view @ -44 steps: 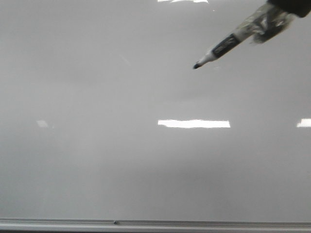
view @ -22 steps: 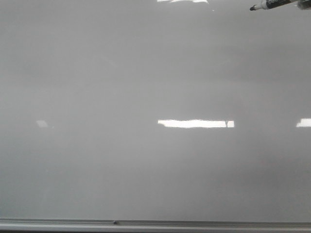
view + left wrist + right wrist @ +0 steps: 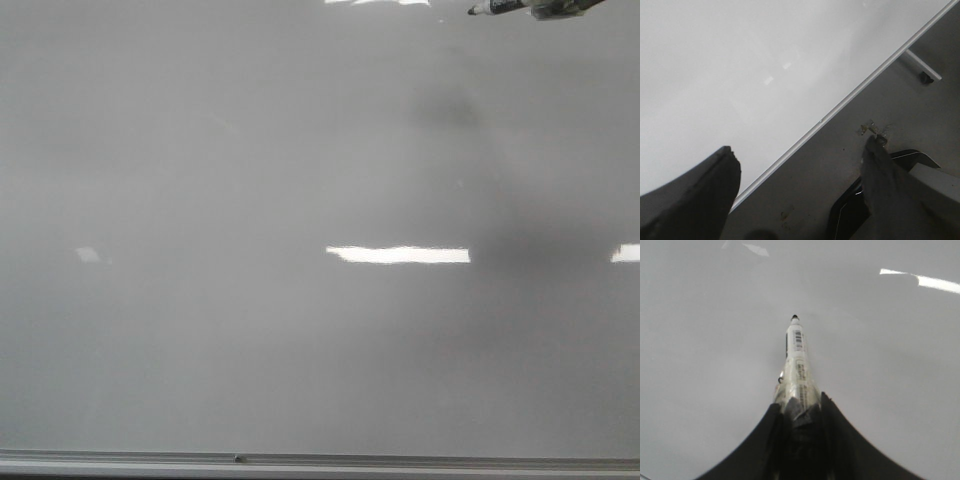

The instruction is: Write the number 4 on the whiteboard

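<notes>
The whiteboard [image 3: 250,330] fills the front view, pale grey and glossy, with a grey rail along its bottom edge. No number 4 shows on it. My right gripper [image 3: 799,407] is shut on a white marker [image 3: 797,360] with a black tip, wrapped in tape. In the front view only the marker [image 3: 510,8] shows, at the top right edge, tip pointing left, just off the board. My left gripper [image 3: 800,150] is open and empty, beside the board's edge rail [image 3: 840,105].
Bright rectangular light reflections [image 3: 398,255] lie across the board. A dark shadow [image 3: 530,240] sits on the board at the right. In the left wrist view a grey floor [image 3: 850,165] and a white stand leg [image 3: 922,65] lie beyond the board.
The marker rose from the upper right of the board to the top edge, then shifted a little left. A dark shadow appeared on the board's right side.
</notes>
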### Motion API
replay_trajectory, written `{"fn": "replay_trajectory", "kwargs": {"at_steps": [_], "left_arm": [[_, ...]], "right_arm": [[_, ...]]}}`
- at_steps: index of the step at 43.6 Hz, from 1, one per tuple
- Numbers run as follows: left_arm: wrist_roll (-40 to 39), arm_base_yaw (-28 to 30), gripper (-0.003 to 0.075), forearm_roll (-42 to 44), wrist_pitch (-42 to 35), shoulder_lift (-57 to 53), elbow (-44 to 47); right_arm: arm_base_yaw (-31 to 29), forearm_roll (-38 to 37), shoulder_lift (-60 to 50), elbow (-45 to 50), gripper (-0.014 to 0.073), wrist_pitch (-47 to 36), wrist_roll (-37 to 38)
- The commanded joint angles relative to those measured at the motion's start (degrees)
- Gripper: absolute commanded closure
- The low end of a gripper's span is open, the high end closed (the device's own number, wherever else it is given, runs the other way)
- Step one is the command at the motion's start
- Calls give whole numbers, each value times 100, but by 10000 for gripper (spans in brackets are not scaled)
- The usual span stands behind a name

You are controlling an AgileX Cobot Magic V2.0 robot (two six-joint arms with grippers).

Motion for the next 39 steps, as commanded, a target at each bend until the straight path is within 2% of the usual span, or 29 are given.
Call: {"fn": "replay_trajectory", "kwargs": {"at_steps": [1, 12, 20, 25, 31, 39], "left_arm": [[-57, 15, 228, -148, -313, -104, -136], [-57, 15, 227, -148, -313, -104, -136], [-57, 15, 227, -148, -313, -104, -136], [-57, 15, 227, -148, -313, -104, -136], [-57, 15, 227, -148, -313, -104, -136], [-57, 15, 227, -137, -313, -104, -136]], "right_arm": [[-42, 24, 159, -402, 663, -494, 6], [-30, -44, 819, -590, 663, -419, 6], [379, -44, 1292, -590, 663, 70, -265], [398, -44, 1384, -590, 663, 158, -310], [149, -44, 1262, -590, 663, 299, -302], [-477, -57, 1179, -590, 663, 808, -302]]}}
